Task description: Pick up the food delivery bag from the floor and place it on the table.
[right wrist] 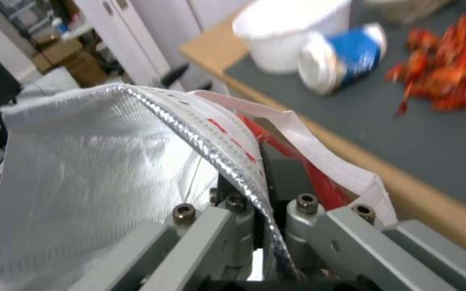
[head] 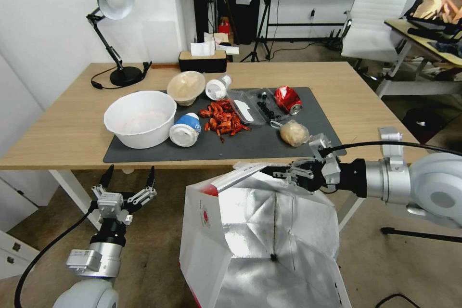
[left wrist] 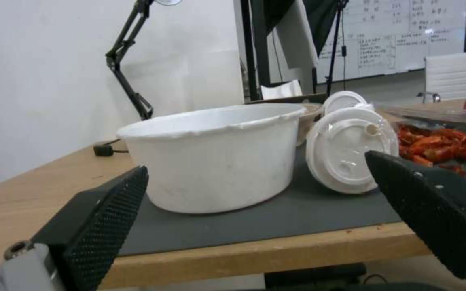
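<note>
- Silver foil lining gapes toward me from the food delivery bag [head: 260, 240], which hangs in front of the near edge of the tabletop [head: 57, 139]; its open mouth faces up and forward, its top rim about level with that edge.
- Right gripper [head: 288, 174] comes in from the right and is pinched on the bag's upper rim; the right wrist view shows the foil-edged paper [right wrist: 211, 137] running down between the pressed-together fingers, with a white strap handle [right wrist: 319, 153] draped beside them.
- Left gripper [head: 129, 184] waits low to the left of the bag, just below the tabletop edge, its 2 black fingers [left wrist: 103, 218] spread wide and holding nothing.
- Judging by the bag's height, the lift off the floor [head: 159, 250] looks done and the carry onto the tabletop is the step in hand; whether the bag's base is fully clear of the carpet I cannot tell.
- Dark grey mat [head: 269, 142] is crowded: a white bowl [head: 140, 118], a blue-labelled cup [head: 185, 130] on its side, red crayfish shells [head: 222, 118], a crushed red can [head: 288, 99] and a small clear bag of beige food [head: 294, 133].
- Next move calls, I think, for more height so the base clears the edge, then a forward reach to a bare patch of wood, perhaps right of the mat; the 1-sided pinch may let the bag swing or tear.
</note>
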Controlling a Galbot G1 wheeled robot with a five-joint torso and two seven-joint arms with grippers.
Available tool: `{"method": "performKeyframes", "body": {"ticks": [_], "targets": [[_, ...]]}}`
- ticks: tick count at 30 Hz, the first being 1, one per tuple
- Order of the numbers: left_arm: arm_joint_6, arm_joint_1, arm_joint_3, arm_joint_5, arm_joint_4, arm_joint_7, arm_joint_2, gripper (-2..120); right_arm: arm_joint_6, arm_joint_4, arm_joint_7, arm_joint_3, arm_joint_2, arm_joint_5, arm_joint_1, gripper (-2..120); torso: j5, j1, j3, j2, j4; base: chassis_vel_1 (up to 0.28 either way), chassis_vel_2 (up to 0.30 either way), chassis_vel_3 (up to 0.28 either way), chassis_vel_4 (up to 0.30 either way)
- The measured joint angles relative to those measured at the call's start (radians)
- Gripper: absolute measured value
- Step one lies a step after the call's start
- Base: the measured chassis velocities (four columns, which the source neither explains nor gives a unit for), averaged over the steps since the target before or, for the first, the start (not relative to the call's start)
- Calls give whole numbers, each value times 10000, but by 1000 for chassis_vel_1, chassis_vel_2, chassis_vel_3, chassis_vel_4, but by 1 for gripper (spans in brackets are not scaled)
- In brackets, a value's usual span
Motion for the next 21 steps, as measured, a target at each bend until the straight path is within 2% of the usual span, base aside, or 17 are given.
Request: {"method": "performKeyframes", "body": {"ticks": [1,4,13,15,16,19,21], "targets": [[0,0,0,0,0,0,0,100,0,0,0,0,0,0,0,0,0,0,0,0,0,0,0,0,0],[-10,-3,-64,-61,-17,-21,47,100,58,88,759,275,-88,1265,748,0,0,-2,-4,-6,0,0,0,0,0],[-81,3,-59,-91,-14,-173,25,100,406,-496,1570,469,-113,2620,2240,0,1,-6,-9,-16,0,0,0,0,0],[-97,-2,-62,-89,9,-184,20,100,770,-841,2217,469,12,3461,3060,0,3,-7,-9,-19,0,0,0,0,0],[-97,-2,-62,-89,9,-184,20,100,770,-841,2217,469,12,3461,3060,0,3,-7,-9,-19,0,0,0,0,0],[-151,-9,-70,-76,65,-196,12,100,1287,-1436,3459,366,163,4817,4409,0,-1,-8,-11,-21,1,0,0,0,0],[-156,-9,-62,-74,74,-202,6,100,1378,-1629,3689,334,176,5034,4686,0,-1,-9,-12,-21,2,0,0,0,0]]}}
